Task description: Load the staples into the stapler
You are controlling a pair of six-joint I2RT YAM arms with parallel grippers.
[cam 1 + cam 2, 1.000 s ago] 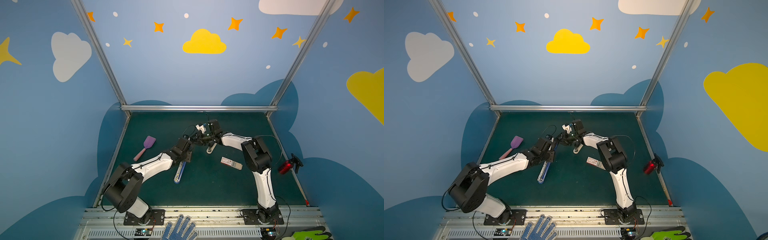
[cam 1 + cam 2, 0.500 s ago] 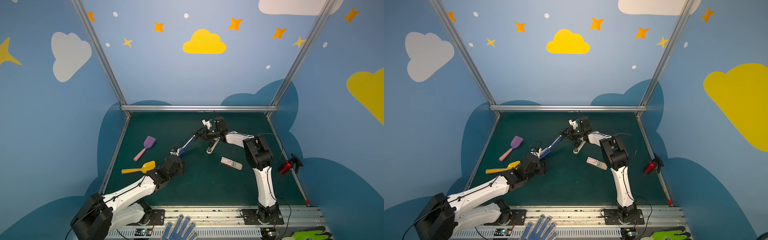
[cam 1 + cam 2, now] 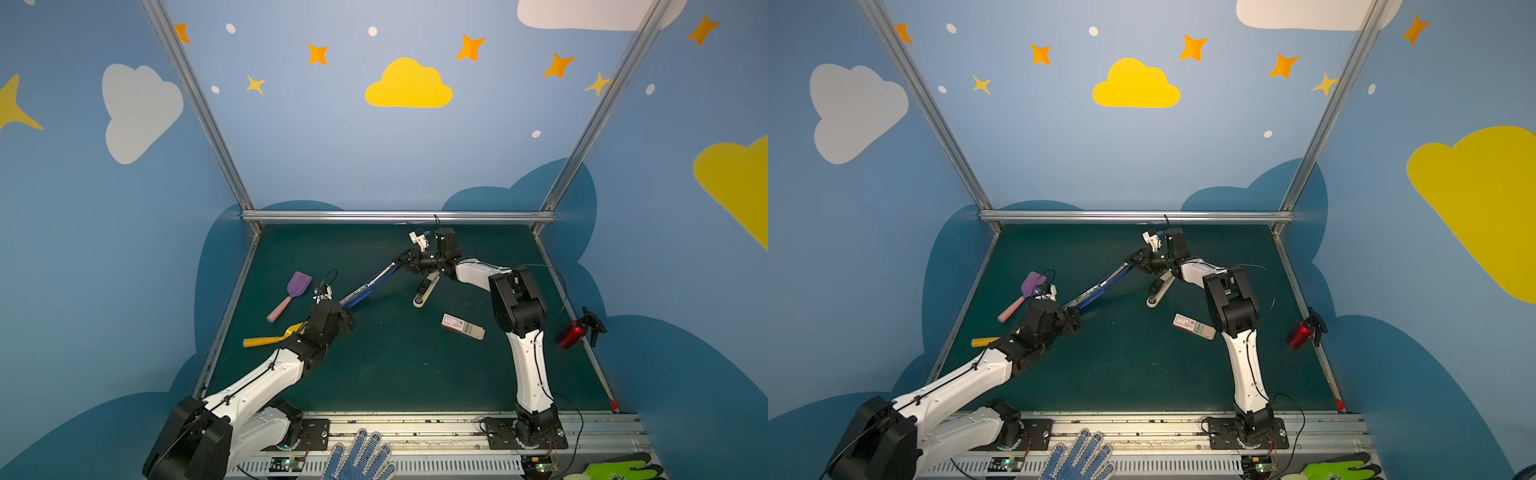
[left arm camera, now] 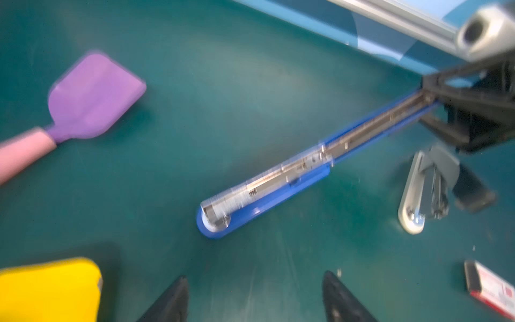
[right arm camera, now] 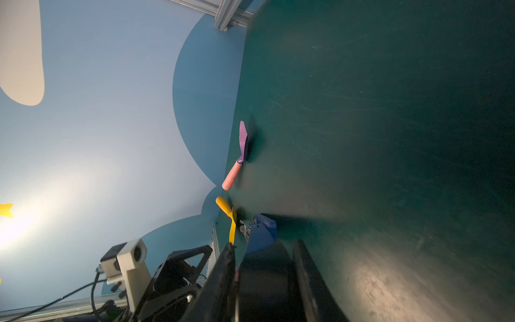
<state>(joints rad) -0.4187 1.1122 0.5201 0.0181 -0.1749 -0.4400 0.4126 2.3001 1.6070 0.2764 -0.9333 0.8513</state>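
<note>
1. Left gripper (image 4: 255,276): jaws wide apart with nothing between them. The left wrist view is blurred, but both fingers (image 4: 335,298) show with bare desk (image 3: 395,374) in the gap.
2. The near end of the blue stapler (image 3: 370,284) sits just ahead of the left fingertips, not in them.
3. Right gripper (image 3: 402,262): pinched narrow on the far end of the blue stapler, near the back-centre of the desk.
4. The blue stapler is folded open into one long line, metal channel facing up. It runs from the right gripper down toward the left-centre of the desk. Can't tell if its near end touches the surface.
5. Staples box (image 3: 462,326): flat on the desk, right of centre, with the beige tray slid partly out toward the right edge. It is well apart from both grippers.
6. Grey stapler (image 3: 424,291): lies on the desk between the right gripper and the box, untouched.
7. Purple spatula (image 3: 291,295) and yellow scoop (image 3: 270,338) lie by the left edge.
</note>
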